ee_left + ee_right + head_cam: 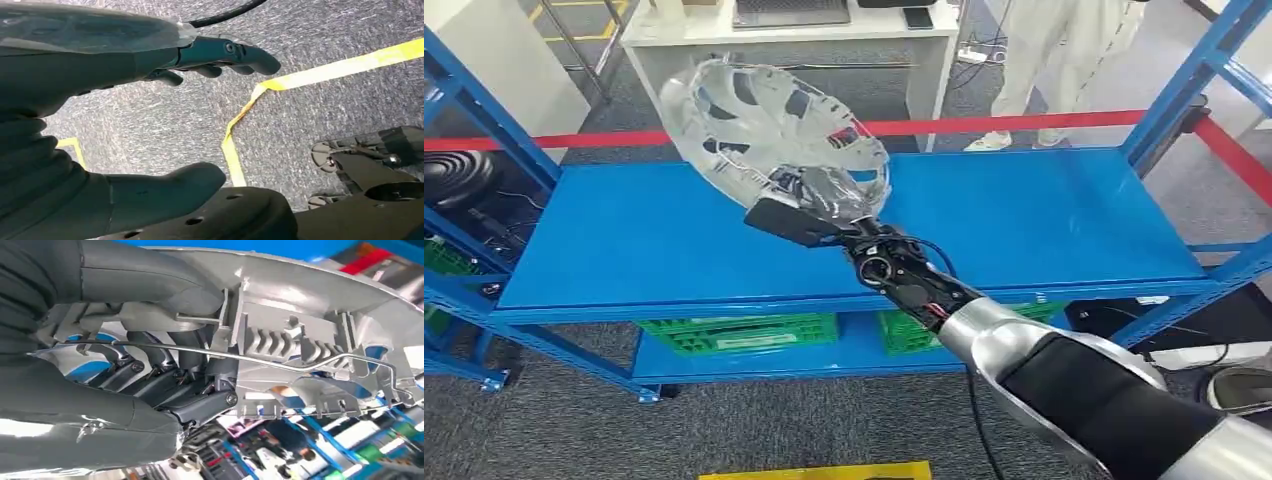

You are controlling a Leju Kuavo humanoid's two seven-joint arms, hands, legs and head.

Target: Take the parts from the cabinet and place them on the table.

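My right hand (819, 205) grips a silver wheel cover (769, 130) by its rim and holds it tilted above the blue shelf (1044, 215) of the rack. In the right wrist view the cover's ribbed back side (310, 335) with a wire ring is close up, my thumb lying over its rim and my dark fingers (165, 370) curled through its openings. My left hand (150, 75) hangs over the grey carpet, fingers spread apart, holding nothing.
Green crates (739, 332) sit on the rack's lower level. Blue uprights (1194, 75) frame the shelf at both sides. Red barrier tape (1024, 122) runs behind it, with a white desk (794, 35) and a person in white (1064, 60) beyond. Yellow floor tape (280, 85) crosses the carpet.
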